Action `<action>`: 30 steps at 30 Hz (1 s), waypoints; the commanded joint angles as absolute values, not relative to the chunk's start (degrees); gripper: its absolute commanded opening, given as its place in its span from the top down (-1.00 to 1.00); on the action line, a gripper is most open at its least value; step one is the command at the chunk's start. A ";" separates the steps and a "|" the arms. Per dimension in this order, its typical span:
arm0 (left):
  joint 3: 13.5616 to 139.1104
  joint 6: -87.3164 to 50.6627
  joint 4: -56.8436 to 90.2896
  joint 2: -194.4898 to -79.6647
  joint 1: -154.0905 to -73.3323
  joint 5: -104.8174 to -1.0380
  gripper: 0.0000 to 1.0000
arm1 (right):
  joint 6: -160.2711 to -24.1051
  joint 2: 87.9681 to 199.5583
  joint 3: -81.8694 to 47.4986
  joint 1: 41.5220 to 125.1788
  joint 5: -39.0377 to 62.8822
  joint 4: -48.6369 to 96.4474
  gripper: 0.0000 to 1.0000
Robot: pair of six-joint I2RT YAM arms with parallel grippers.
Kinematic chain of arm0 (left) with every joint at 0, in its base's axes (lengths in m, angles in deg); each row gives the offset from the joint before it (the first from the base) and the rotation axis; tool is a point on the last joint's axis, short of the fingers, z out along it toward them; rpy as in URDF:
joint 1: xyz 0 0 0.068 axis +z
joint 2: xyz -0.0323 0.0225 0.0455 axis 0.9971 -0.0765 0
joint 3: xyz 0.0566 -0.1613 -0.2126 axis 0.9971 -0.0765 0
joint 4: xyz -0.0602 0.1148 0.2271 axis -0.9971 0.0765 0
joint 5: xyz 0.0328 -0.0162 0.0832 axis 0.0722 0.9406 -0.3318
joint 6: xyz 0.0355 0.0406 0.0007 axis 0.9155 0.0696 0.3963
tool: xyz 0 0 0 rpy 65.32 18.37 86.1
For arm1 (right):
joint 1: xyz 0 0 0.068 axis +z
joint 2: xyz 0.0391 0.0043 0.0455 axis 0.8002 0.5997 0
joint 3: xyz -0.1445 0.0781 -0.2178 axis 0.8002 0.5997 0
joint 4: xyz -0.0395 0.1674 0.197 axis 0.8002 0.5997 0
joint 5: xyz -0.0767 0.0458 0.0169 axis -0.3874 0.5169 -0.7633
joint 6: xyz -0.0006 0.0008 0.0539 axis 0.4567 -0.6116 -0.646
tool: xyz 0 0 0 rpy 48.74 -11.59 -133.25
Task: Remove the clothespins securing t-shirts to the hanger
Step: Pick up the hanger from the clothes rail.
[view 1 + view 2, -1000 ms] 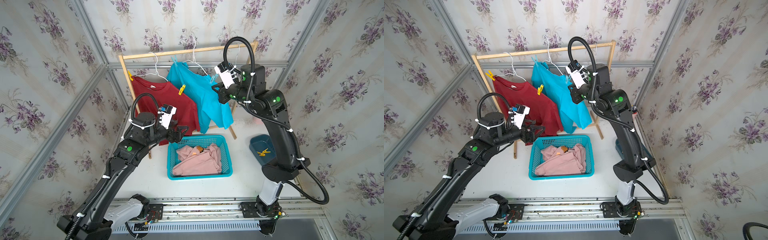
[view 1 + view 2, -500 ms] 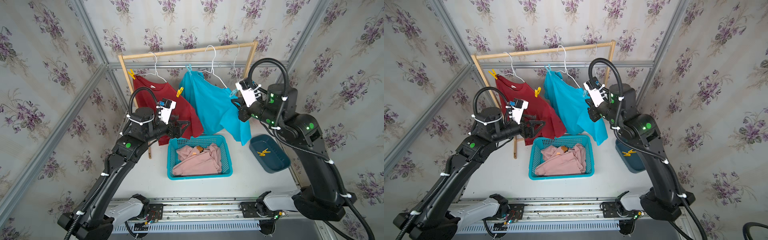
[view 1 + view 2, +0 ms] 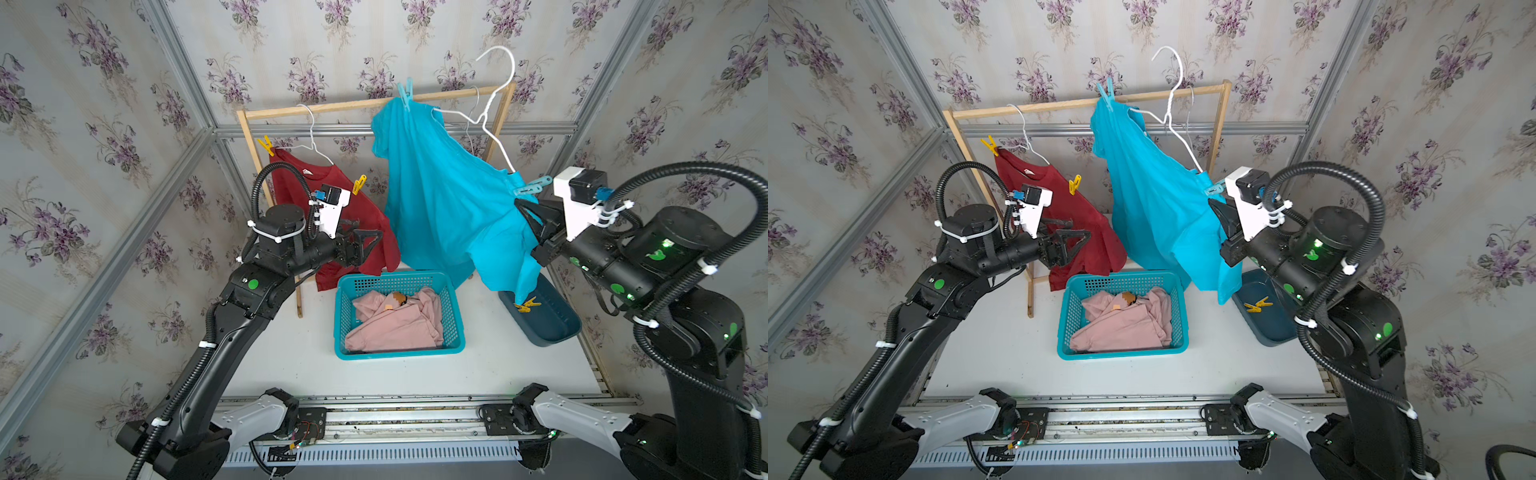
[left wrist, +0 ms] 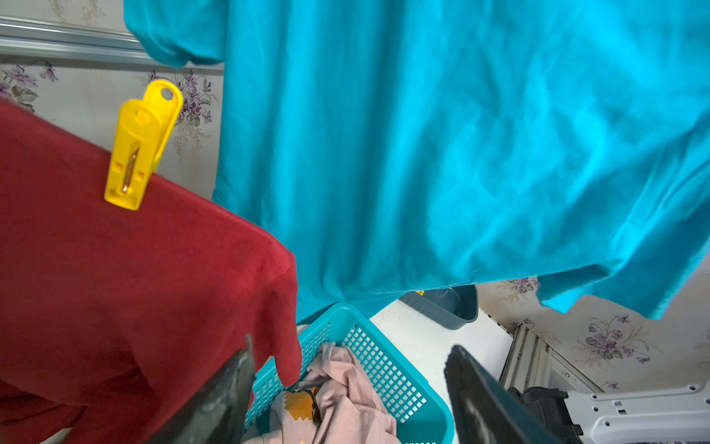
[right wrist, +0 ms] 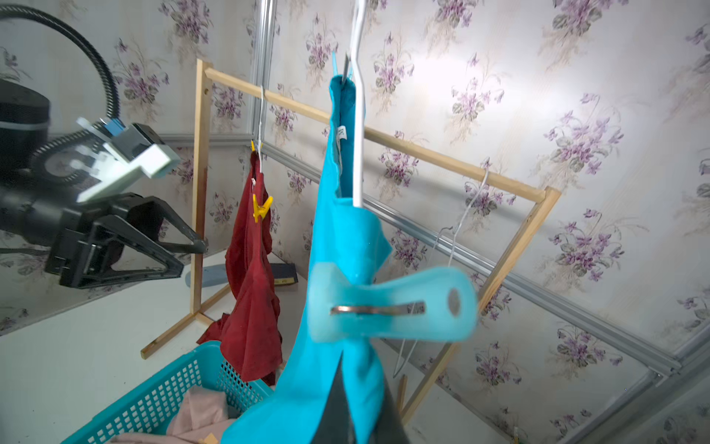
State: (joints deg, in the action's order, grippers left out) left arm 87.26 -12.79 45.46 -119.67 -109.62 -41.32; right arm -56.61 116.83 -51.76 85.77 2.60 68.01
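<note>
Clothespins (image 3: 359, 185) in yellow clip the red shirt (image 3: 370, 208) at both shoulders, at 11 o'clock of the basket (image 3: 399, 355) in both top views. Two blue ones clip the turquoise shirt (image 3: 440, 199): a far blue peg (image 3: 405, 89) at 12 o'clock by the rail (image 3: 332, 109), and a near blue peg (image 3: 534, 185) just beside the right gripper (image 3: 523, 208). That gripper is closed on the turquoise cloth just under the near blue peg. The left gripper (image 4: 351, 346) stands wide apart and empty in front of the red shirt.

Risks, as I judge them:

- **Dropped shirt.** The hanger (image 5: 358, 153) of the turquoise shirt looks lifted off the rail, its hook above it. Much of the load then seems to hang on one pinch of cloth. A slip there would drop shirt and hanger, likely across the tray (image 3: 561, 328) rather than into the basket.
- **Dragged tray.** The hem drapes over the tray's 10 o'clock rim and could drag it or hide what lies inside.
- **Wrong end of the peg.** If the left gripper squeezes the near blue peg at its mouth, not its tail, the peg will not open. The cloth would then be tugged out of the right grip.
- **Snagged hook.** The loose hook may also snag the rail.

The basket holds one crumpled pink shirt (image 3: 395, 328), and nothing else that I can make out. The tray, at 3 o'clock of the basket, holds yellow pegs (image 3: 527, 304), two as far as I can tell, right at the hem's tip.
</note>
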 commanded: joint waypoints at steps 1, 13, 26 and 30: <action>89.19 -13.01 44.11 -119.48 -109.56 -39.64 -0.60 | -55.98 116.70 -54.62 85.80 5.30 68.13 1.00; 93.93 -11.86 43.94 -121.35 -109.55 -40.80 -0.62 | -57.09 110.44 -54.06 85.84 -0.64 71.75 1.00; 93.02 -15.61 43.10 -125.49 -109.60 -39.10 -0.63 | -56.25 102.26 -49.45 85.98 -2.54 77.93 1.00; 93.78 -15.87 42.97 -125.55 -109.61 -39.43 -0.63 | -56.19 101.67 -51.00 86.02 3.56 79.37 1.00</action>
State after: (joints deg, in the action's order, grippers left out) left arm 93.16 -14.73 45.00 -125.61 -109.60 -39.94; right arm -55.97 101.60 -50.34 85.88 -0.90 81.24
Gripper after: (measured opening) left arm 0.814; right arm 0.049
